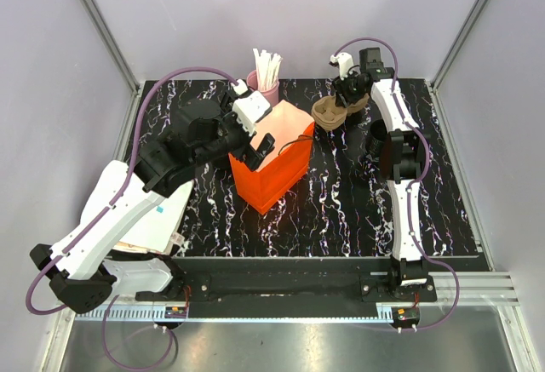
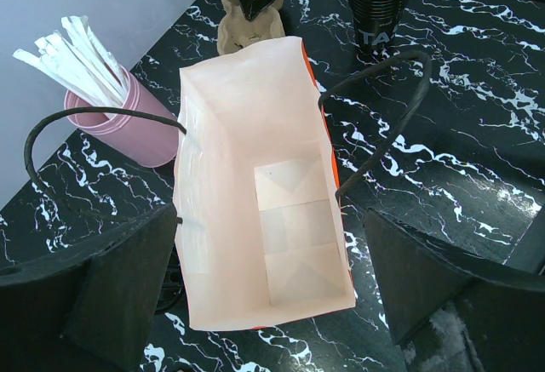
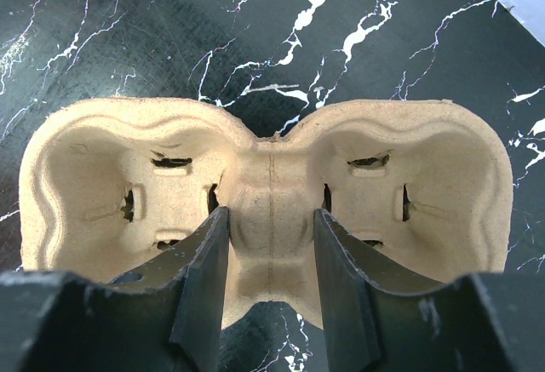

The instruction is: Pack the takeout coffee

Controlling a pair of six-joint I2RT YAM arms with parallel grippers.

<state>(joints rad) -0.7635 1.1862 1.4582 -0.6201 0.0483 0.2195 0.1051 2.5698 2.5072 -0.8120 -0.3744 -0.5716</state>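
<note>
The left gripper (image 2: 268, 304) is held spread wide above the orange paper bag (image 1: 272, 176), whose bare floor is presented for loading. The beige moulded-pulp two-cup carrier (image 3: 272, 189) is straddled at its centre ridge by the right gripper (image 3: 271, 219), apparently for lifting, though a firm pinch cannot be confirmed. The takeout coffee cannot be made out.

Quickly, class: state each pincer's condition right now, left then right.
Left pincer: open wide above the orange bag, holding nothing.
Right pincer: astride the cup carrier's middle ridge; grip cannot be told.
</note>
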